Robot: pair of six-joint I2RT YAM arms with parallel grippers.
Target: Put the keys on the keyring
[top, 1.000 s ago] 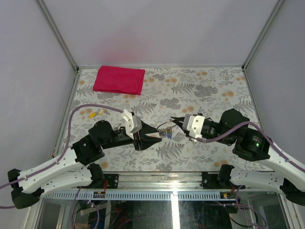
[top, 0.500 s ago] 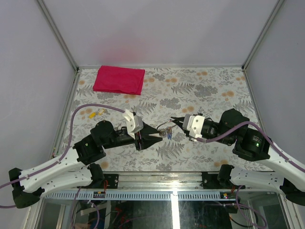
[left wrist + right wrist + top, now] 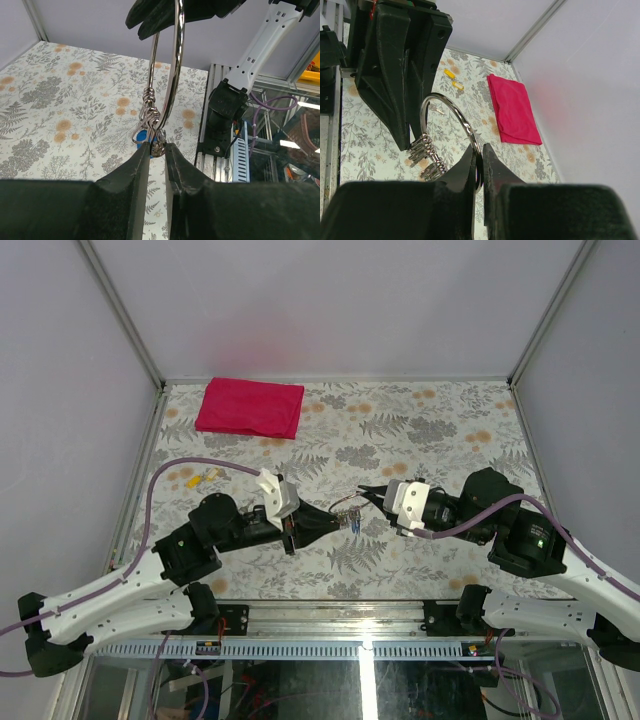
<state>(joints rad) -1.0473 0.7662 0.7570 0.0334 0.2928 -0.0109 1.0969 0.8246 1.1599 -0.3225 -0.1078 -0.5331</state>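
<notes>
A folded red cloth (image 3: 250, 407) lies at the far left of the fern-patterned table (image 3: 430, 430), and two small yellow pieces (image 3: 205, 477) sit near the left edge, just beyond the left arm's cable. Both are well apart from the work in the middle, and nothing on the table stands between the two arms.

The arms reach inward from either side, forearms low and nearly level, their tips meeting above the middle of the table. The keyring (image 3: 150, 109) hangs in the air between them: a large silver loop with a small cluster of wire coils on it. The right gripper (image 3: 479, 150) is clenched on the upper part of the large loop, the wire pinched between its fingertips. The left gripper (image 3: 157, 149) comes from the opposite side with its jaws drawn close about the end of the wire coils (a narrow slit shows beside the wire, so I cannot tell whether they are pressing on it).

The keys (image 3: 141, 136) show only as a patch of blue just under the coils, partly hidden behind the left fingertip; from above they are a blue speck below the ring
</notes>
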